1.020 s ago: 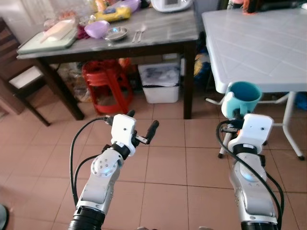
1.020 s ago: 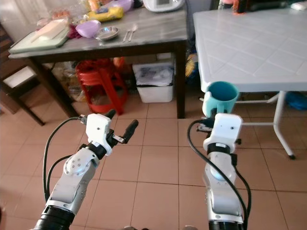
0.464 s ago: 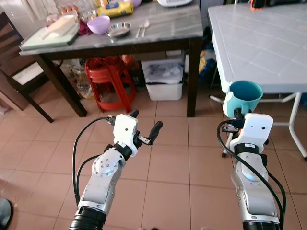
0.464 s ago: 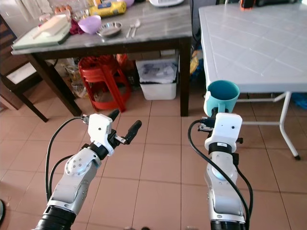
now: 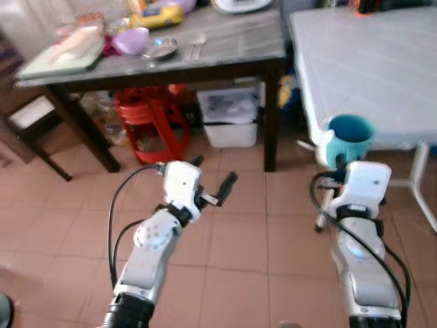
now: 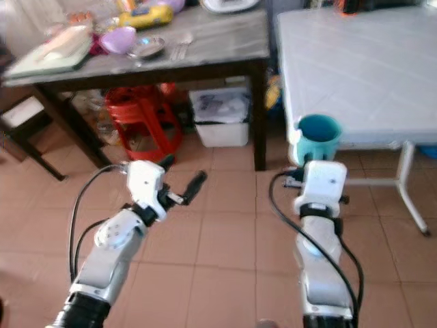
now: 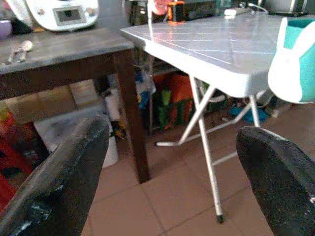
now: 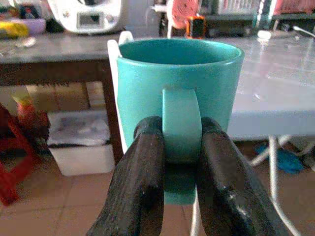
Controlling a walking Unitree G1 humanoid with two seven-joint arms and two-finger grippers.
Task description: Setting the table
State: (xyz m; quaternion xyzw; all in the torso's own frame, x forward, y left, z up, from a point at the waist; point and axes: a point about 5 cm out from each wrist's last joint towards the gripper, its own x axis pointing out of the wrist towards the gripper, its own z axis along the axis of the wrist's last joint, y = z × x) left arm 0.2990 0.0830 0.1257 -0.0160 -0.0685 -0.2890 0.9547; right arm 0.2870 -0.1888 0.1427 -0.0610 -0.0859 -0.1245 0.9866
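A teal mug [image 5: 348,137] with white rabbit ears is held upright by its handle in my right gripper [image 8: 181,147], just in front of the near edge of the white folding table [image 5: 369,61]. The mug [image 8: 179,93] looks empty in the right wrist view. My left gripper [image 5: 213,183] is open and holds nothing, raised over the tiled floor. On the dark table [image 5: 225,41] at the back lie a purple bowl [image 5: 130,41], a small steel dish [image 5: 161,47] and cutlery [image 5: 195,46].
Under the dark table stand red plastic stools [image 5: 153,123] and a white bin [image 5: 231,119]. A chopping board [image 5: 58,58] and a white appliance [image 5: 239,5] sit on top. A dark chair [image 5: 31,116] stands at the left. The white table's metal legs [image 5: 420,184] reach the floor at right.
The whole picture has shifted and blurred, so the camera moved. Both arms keep their pose, and the mug stays in the right gripper.
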